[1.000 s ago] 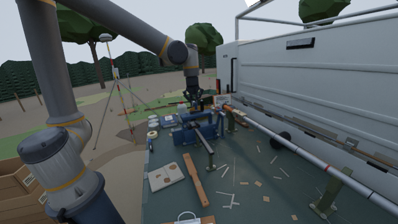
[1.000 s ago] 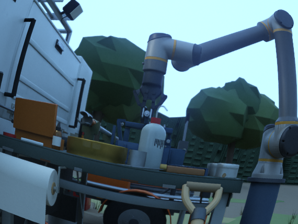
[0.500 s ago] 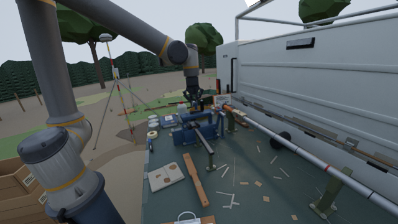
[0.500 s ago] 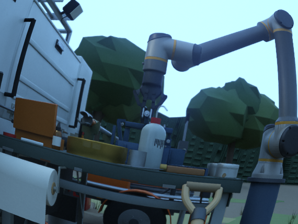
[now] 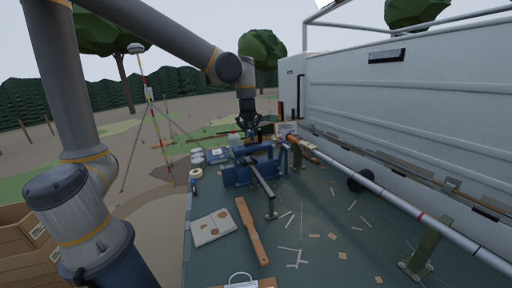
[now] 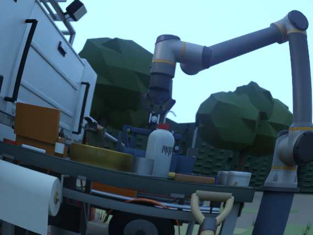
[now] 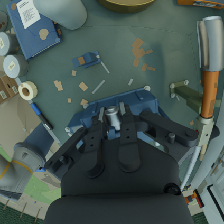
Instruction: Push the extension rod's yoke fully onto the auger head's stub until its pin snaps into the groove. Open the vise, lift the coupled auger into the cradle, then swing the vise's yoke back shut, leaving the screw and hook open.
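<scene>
The grey metal screw knob (image 7: 113, 119) on top of the blue vise (image 5: 252, 162) is clamped in my closed gripper (image 7: 112, 114), which hangs straight down over the vise at the far end of the truck bed. To the right, the auger lies along the truck wall in green cradles: its orange stub section (image 7: 209, 92) meets the cream yoke (image 5: 307, 145) of the long grey extension rod (image 5: 400, 204). A dark bar (image 5: 262, 182) sticks out of the vise toward the near side.
The white truck body (image 5: 404, 108) walls off the right side. A white bottle (image 6: 159, 148), a yellow bowl (image 6: 101, 157), tins (image 7: 14, 64), a tape roll (image 7: 27, 90) and a blue folder (image 7: 34, 31) crowd the far end. A wooden strip (image 5: 251, 230) and notebook (image 5: 213, 226) lie nearer.
</scene>
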Robot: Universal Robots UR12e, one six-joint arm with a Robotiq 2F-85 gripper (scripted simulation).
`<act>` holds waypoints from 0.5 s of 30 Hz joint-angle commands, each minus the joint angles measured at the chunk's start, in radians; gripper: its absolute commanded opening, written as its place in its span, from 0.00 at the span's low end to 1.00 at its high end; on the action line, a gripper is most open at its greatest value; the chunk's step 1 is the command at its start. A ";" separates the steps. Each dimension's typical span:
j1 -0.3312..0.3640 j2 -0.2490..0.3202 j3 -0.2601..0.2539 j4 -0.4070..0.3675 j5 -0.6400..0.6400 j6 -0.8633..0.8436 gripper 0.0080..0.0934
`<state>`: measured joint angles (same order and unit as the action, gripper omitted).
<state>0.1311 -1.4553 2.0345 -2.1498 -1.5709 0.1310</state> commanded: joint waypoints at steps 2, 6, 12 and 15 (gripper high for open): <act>0.000 0.000 -0.001 -0.001 0.000 0.000 0.00; 0.000 0.000 -0.001 -0.001 0.000 0.000 0.00; 0.000 0.000 -0.001 0.000 0.000 0.000 0.00; 0.000 0.000 -0.001 0.000 0.000 0.000 0.06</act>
<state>0.1310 -1.4553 2.0345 -2.1497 -1.5708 0.1310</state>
